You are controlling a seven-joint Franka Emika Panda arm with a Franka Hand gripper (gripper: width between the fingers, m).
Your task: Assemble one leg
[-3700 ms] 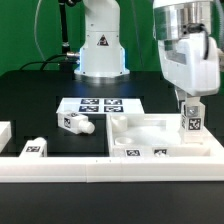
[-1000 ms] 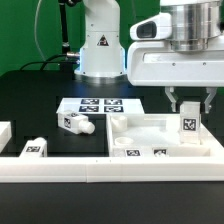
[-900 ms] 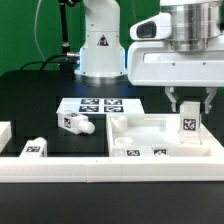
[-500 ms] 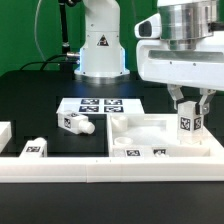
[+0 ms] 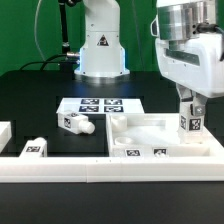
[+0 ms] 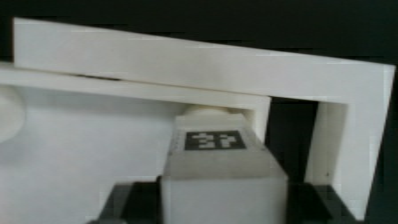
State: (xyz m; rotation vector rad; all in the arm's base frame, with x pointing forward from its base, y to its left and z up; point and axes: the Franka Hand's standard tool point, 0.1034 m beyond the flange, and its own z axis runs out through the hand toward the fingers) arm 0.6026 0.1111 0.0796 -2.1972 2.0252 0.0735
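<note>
Black tabletop; gripper (image 5: 190,104) pinches an upright leg (image 5: 190,122) over the panel's (image 5: 140,130) corner.

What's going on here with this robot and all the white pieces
The robot arm's gripper is shut on one leg, holding it upright over a corner of the white tray-shaped panel, on the exterior view's right. In the wrist view the leg sits right at the panel's inner corner. Another leg lies loose on the black table beside the marker board, and one more sits toward the exterior view's left.
</note>
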